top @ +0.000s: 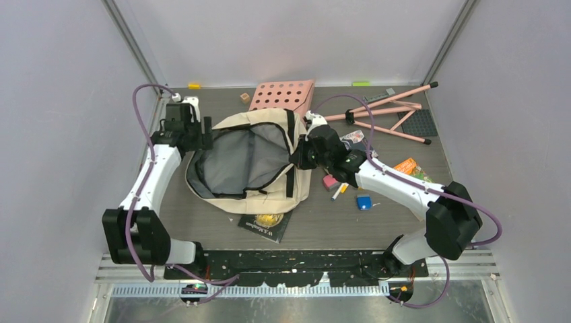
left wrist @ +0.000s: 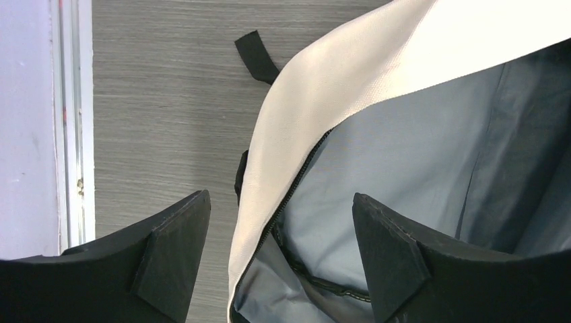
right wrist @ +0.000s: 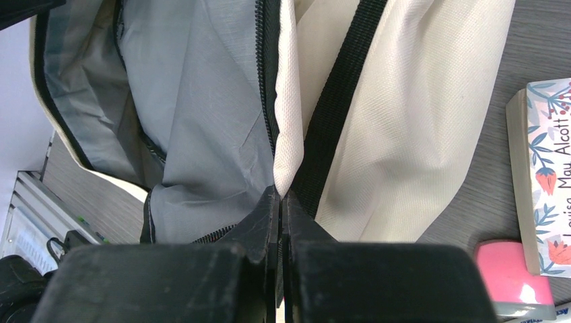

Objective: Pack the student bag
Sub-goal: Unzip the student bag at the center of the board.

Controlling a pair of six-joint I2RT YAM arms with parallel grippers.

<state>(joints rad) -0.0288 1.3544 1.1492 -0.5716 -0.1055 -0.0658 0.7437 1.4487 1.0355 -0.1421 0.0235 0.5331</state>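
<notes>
The student bag, cream with black straps and grey lining, lies in the middle of the table with its mouth wide open. My left gripper is at its left rim. In the left wrist view the gripper is open, its fingers straddling the cream zipper edge of the bag without touching it. My right gripper is at the bag's right rim. In the right wrist view that gripper is shut on a fold of the cream edge of the bag, beside a black strap.
A dark book sticks out from under the bag's near side. Right of the bag lie a pink eraser, a blue block, an orange packet and a flowered book. A pink perforated board and a pink folding stand lie at the back.
</notes>
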